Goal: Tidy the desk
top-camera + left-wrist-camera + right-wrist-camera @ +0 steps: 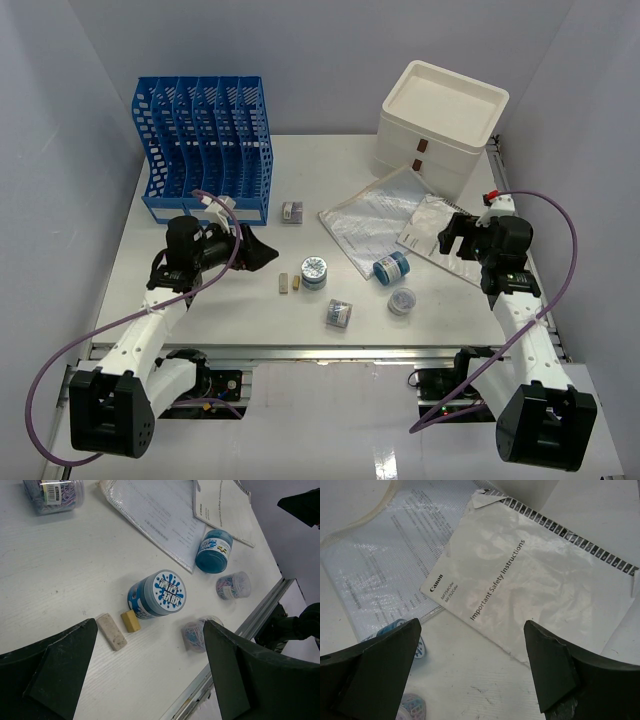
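The white desk (200, 300) carries scattered stationery. Near its middle stands an upright blue jar (313, 272) (159, 594), with a white eraser (111, 631) and a yellow eraser (131, 621) just left of it. My left gripper (258, 250) (150, 626) hovers open above the erasers and the jar, holding nothing. My right gripper (455, 235) (472, 625) is open and empty over the near edge of a Canon safety booklet (440, 235) (535, 575). A clear plastic document sleeve (370, 225) (385, 575) lies left of the booklet.
A blue file rack (200, 140) stands back left and a white drawer box (440, 120) back right. A tipped blue jar (391, 267) (214, 551), two clip tubs (401, 300) (339, 314) and a clip jar (292, 212) lie about. A metal rail (260, 615) runs along the near edge.
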Robot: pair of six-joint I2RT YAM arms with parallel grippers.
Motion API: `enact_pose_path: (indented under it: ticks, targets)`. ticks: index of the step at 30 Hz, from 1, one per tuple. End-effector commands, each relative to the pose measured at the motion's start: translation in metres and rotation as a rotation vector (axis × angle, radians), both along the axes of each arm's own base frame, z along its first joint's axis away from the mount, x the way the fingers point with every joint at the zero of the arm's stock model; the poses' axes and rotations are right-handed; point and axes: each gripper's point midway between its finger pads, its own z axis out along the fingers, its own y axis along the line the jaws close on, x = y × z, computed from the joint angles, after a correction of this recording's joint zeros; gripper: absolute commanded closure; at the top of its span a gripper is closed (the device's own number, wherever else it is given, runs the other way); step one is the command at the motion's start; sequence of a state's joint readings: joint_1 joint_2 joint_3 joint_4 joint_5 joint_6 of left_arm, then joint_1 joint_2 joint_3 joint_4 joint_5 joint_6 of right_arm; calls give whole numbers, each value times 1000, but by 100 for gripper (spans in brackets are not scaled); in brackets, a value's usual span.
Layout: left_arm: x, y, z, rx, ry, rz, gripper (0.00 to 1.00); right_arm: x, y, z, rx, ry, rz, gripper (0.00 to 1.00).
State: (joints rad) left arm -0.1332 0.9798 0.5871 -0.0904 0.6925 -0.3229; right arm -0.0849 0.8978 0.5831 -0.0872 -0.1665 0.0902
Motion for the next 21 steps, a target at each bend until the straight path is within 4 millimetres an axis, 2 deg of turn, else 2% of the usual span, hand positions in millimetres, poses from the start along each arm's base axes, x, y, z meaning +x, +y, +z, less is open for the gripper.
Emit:
enact_pose_path:
  ticks: [1, 7, 10, 13, 16, 19, 21]
  targets:
    - [0, -7, 16, -12, -37, -38, 2, -2, 21, 22, -21, -85, 172, 10]
    - [-1, -9, 15, -11, -31, -46, 2, -19, 47, 23, -53, -146, 381, 10]
    - [-3, -11, 14, -13, -27, -61, 2, -32, 59, 16, -93, -172, 510, 10]
    - [-9, -24, 14, -26, -8, -109, 2, -42, 72, 12, -128, -200, 641, 10]
    - [-14, -34, 9, -32, 27, -130, 2, -58, 83, 4, -105, -97, 768, 10]
    - [-19, -38, 5, -47, 92, -101, 3, -60, 86, 17, -132, -61, 879, 10]
    - [-16, -35, 4, -31, 123, -43, 4, -62, 88, 6, -103, -20, 902, 10]
